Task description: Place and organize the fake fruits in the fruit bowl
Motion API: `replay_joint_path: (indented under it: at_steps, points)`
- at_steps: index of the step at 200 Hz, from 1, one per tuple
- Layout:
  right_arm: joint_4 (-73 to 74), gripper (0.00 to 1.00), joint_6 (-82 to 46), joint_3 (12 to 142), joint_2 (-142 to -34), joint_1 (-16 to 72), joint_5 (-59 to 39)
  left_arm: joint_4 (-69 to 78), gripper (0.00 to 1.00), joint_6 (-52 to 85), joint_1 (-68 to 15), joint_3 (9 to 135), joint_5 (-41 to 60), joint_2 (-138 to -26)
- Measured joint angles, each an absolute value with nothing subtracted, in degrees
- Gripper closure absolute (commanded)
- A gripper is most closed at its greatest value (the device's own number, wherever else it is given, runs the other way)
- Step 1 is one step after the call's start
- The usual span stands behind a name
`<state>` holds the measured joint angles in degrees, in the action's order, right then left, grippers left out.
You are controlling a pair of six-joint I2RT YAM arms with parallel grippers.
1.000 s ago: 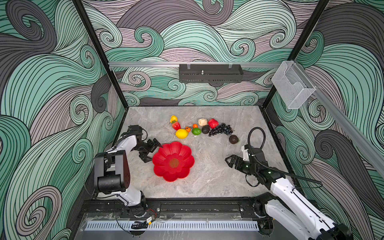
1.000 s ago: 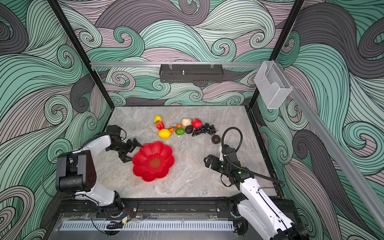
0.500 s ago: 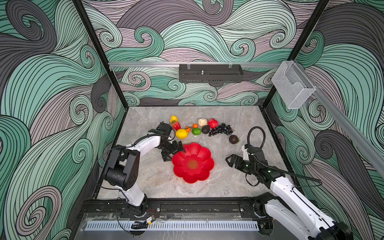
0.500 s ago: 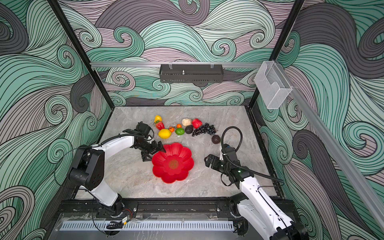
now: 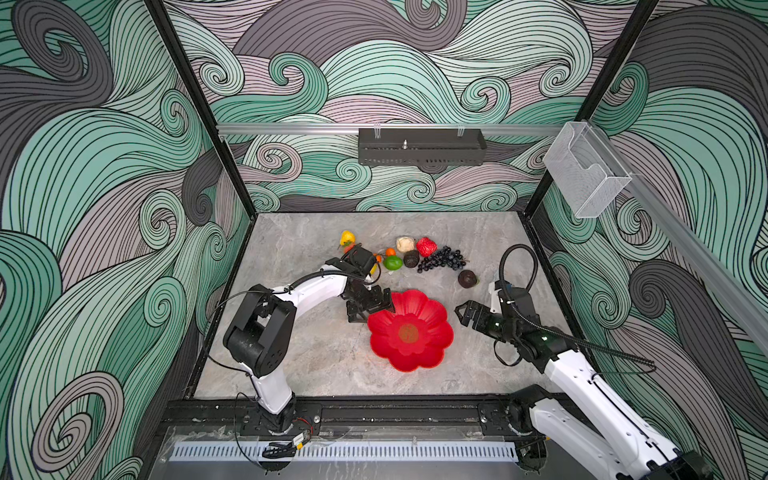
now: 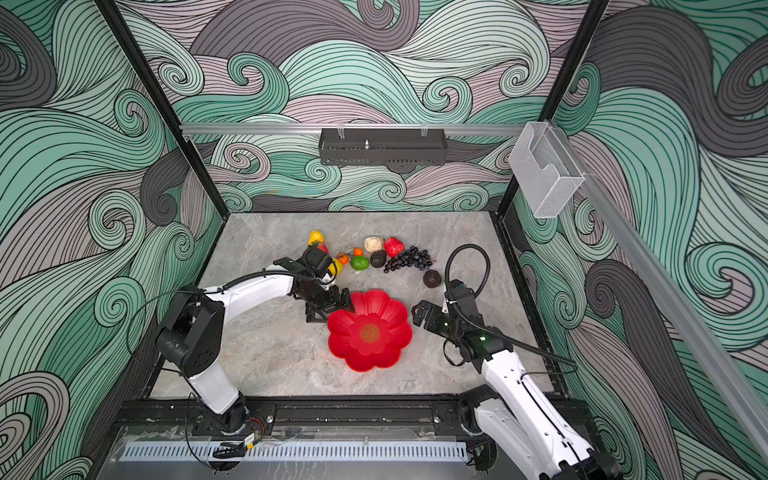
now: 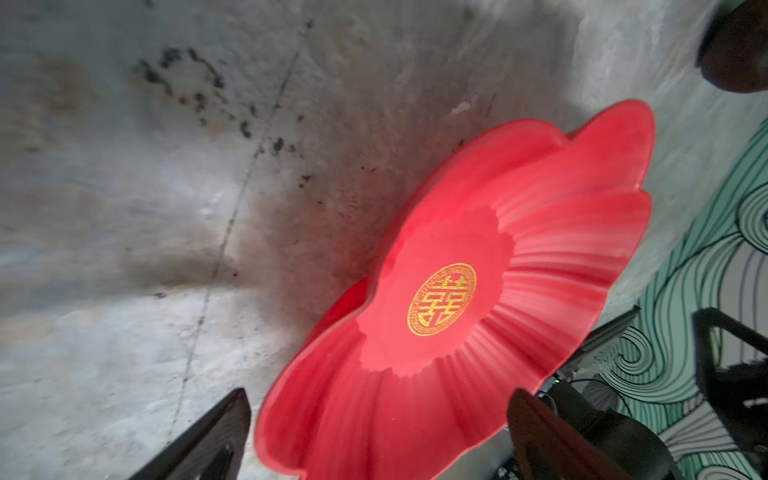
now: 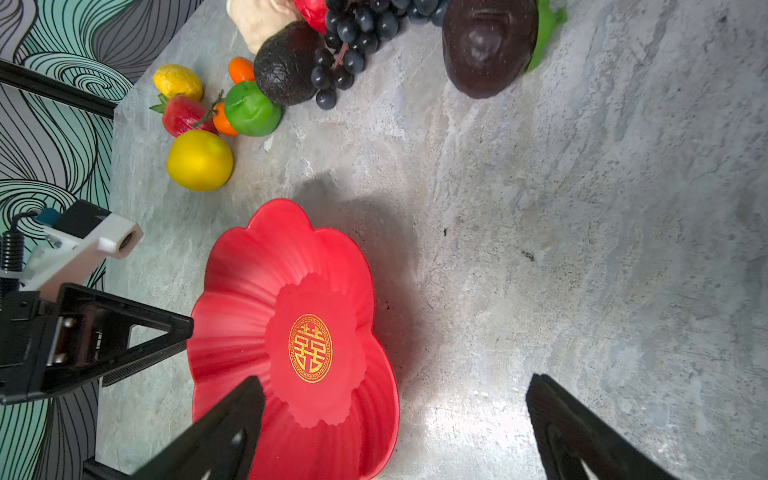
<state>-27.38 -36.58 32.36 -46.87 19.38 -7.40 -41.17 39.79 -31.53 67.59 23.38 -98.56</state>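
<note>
Grey marbled surface [image 5: 316, 357], left hand [image 5: 374, 311] spread at the rim of the fruit bowl [image 5: 432, 332], right hand [image 5: 460, 316] spread empty beyond it, so best nudge low so it slides, not tips.

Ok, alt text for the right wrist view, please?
An empty red flower-shaped fruit bowl with a gold emblem lies on the grey marbled table, ahead of the open right gripper. The open left gripper is at its rim, and the fake fruits cluster beyond.

Glossy red flower-shaped plastic bowl [image 5: 434, 318], gold round emblem [image 7: 441, 299]; grey-veined stone counter [image 5: 316, 361]; green-and-grey swirl-striped walls [image 5: 83, 166].
</note>
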Motion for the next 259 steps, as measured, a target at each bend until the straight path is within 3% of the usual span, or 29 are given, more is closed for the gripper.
replay_joint_path:
  at_steps: [35, 92, 152, 259]
  points:
    - [-28.16, 0.01, -34.89, 38.44, -51.55, 19.38, -6.66, -48.29, 0.01, 35.94, -31.14, 67.9, 10.81, -89.47]
    - [-27.07, 0.01, -32.16, 52.82, -66.61, 19.38, -5.89, -54.81, 0.01, 29.17, -28.12, 69.06, -9.43, -63.59]
    - [-27.27, 0.01, -26.44, 72.93, -89.6, 19.38, -4.01, -49.28, 0.01, 23.29, -28.12, 54.0, -18.85, -38.94]
    - [-34.46, 0.09, -16.6, 103.96, -121.32, 17.34, -6.7, -46.48, 0.01, 22.63, -28.08, 50.87, -20.47, -42.39]
